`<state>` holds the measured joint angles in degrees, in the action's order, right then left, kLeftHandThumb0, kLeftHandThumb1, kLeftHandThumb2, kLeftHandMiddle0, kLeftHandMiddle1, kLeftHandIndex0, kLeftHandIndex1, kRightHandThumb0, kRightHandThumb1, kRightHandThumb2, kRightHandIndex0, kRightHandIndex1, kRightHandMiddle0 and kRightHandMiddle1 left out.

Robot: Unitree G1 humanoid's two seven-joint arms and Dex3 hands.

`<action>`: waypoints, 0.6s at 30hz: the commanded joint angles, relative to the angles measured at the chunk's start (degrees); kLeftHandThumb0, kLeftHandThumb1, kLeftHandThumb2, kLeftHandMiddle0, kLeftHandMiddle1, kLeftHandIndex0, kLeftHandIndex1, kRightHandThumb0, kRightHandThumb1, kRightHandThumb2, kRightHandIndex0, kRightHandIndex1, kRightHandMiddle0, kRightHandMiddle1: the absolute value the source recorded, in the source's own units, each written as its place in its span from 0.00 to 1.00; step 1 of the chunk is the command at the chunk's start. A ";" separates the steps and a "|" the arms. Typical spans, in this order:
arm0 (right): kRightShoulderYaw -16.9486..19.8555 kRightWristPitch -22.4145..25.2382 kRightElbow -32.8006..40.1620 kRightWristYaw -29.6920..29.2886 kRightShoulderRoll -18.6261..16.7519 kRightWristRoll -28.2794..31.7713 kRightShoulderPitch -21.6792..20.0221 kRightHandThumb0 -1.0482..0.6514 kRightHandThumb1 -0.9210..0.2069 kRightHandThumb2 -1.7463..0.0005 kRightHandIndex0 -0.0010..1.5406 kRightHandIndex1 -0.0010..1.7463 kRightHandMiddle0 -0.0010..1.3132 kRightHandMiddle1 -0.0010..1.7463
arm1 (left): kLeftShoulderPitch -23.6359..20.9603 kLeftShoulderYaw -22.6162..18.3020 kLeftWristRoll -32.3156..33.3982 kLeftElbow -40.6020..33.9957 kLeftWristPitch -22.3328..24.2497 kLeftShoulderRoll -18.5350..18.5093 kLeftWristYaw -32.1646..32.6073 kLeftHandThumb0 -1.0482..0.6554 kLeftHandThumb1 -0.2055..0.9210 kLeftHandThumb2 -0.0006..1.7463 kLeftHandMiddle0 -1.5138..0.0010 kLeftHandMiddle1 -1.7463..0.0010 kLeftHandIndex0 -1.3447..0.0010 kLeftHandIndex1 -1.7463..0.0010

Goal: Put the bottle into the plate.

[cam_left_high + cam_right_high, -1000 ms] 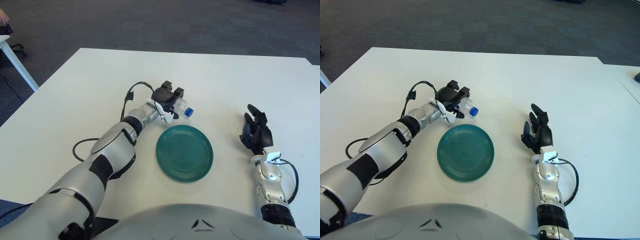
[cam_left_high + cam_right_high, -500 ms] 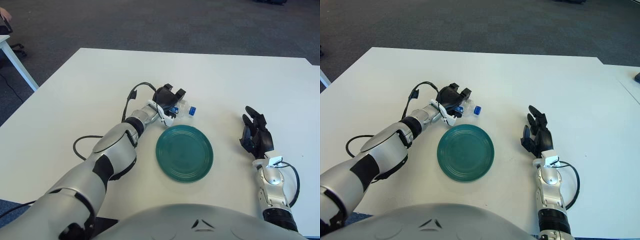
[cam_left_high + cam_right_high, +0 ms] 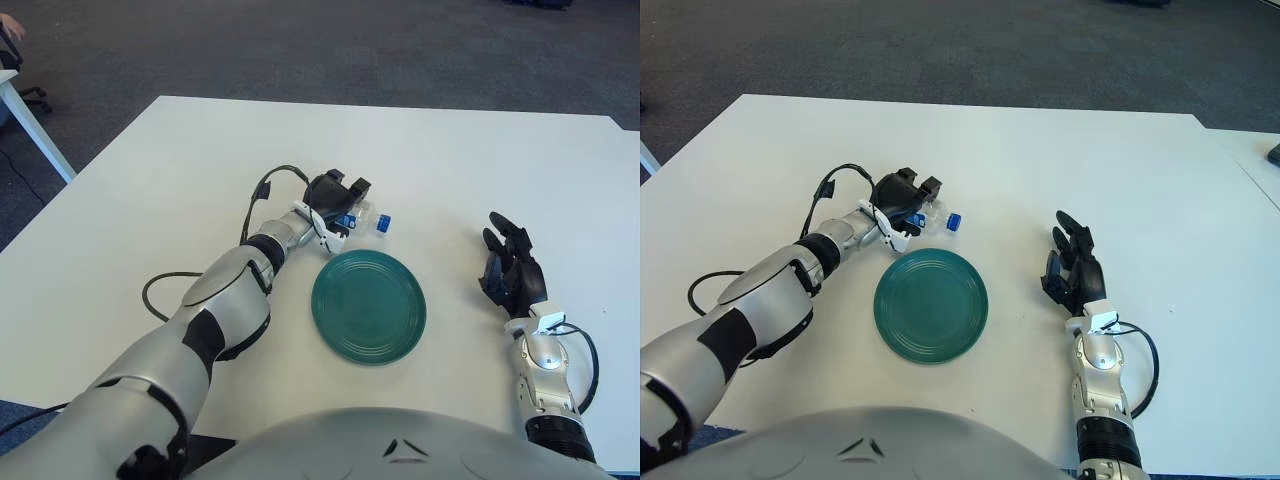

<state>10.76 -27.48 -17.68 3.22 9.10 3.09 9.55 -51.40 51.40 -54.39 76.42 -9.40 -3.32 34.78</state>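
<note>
A small clear plastic bottle (image 3: 368, 217) with a blue cap and blue label lies on its side on the white table, just beyond the far edge of the dark green plate (image 3: 369, 305). My left hand (image 3: 336, 200) reaches over the bottle's base end with its black fingers curled around it; the cap end sticks out to the right. The plate holds nothing. My right hand (image 3: 513, 268) shows to the right of the plate with its fingers spread, holding nothing.
The white table (image 3: 150, 180) stretches wide around the plate. A black cable (image 3: 262, 190) loops off my left wrist. Dark carpet lies beyond the table's far edge, and another white table's corner (image 3: 20, 100) shows at far left.
The left hand and bottle have shifted slightly away from the plate; the bottle's cap now points more to the right. The right hand has drifted slightly.
</note>
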 commanded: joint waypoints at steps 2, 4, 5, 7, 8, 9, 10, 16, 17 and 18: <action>-0.27 -0.34 -3.98 -0.19 -1.70 0.23 1.78 0.18 0.00 0.49 0.20 0.01 0.01 0.34 | 4.65 -0.06 -0.07 1.52 -2.19 -1.01 -1.40 0.35 0.49 0.73 0.24 0.00 0.57 0.00; -0.33 -0.98 -4.56 0.06 -1.70 0.32 1.63 0.17 0.00 0.50 0.21 0.01 0.01 0.35 | 4.58 -0.69 0.39 1.06 -3.00 -1.16 -0.74 0.35 0.48 0.73 0.24 0.00 0.56 0.00; -0.35 -0.93 -4.70 0.09 -1.67 0.34 1.54 0.17 0.00 0.50 0.21 0.01 0.01 0.35 | 4.55 -0.87 0.45 0.94 -3.23 -1.19 -0.44 0.34 0.48 0.74 0.24 0.00 0.56 0.00; -0.43 0.26 -4.19 -0.32 -1.81 0.21 1.69 0.16 0.00 0.50 0.22 0.01 0.01 0.35 | 4.33 -1.06 0.43 0.12 -3.87 -1.42 0.97 0.34 0.47 0.74 0.23 0.00 0.56 0.00; -0.43 0.78 -4.00 -0.55 -1.87 0.15 1.68 0.16 0.00 0.50 0.22 0.01 0.01 0.35 | 4.22 -1.10 0.39 -0.34 -4.13 -1.55 1.70 0.34 0.47 0.74 0.23 0.00 0.55 0.00; -0.42 1.10 -3.88 -0.69 -1.91 0.12 1.66 0.16 0.00 0.50 0.22 0.01 0.01 0.36 | 4.15 -1.13 0.36 -0.65 -4.30 -1.63 2.18 0.34 0.47 0.75 0.23 0.00 0.55 0.00; -0.45 1.37 -3.78 -0.86 -1.96 0.03 1.67 0.16 0.00 0.50 0.22 0.01 0.01 0.36 | 4.10 -1.14 0.25 -1.23 -4.43 -1.73 3.12 0.34 0.47 0.75 0.23 0.00 0.55 0.00; -0.68 2.18 -3.89 -1.49 -2.08 -0.20 1.55 0.16 0.00 0.50 0.22 0.01 0.00 0.36 | 4.21 -2.06 0.66 -4.78 -4.93 -2.16 6.58 0.34 0.47 0.75 0.23 0.00 0.55 0.00; -0.72 2.27 -3.97 -1.54 -2.06 -0.22 1.50 0.16 0.00 0.49 0.23 0.01 0.00 0.36 | 4.30 -2.41 0.92 -5.66 -5.00 -2.32 6.84 0.34 0.47 0.75 0.23 0.00 0.55 0.00; -0.75 2.33 -4.01 -1.56 -2.05 -0.23 1.47 0.16 0.00 0.49 0.23 0.01 0.00 0.36 | 4.39 -2.63 1.06 -6.27 -5.03 -2.45 6.95 0.34 0.47 0.75 0.22 0.00 0.55 0.00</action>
<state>10.89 -27.41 -18.11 2.16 8.94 3.44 9.10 -48.75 49.33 -53.48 71.80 -13.82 -5.52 41.24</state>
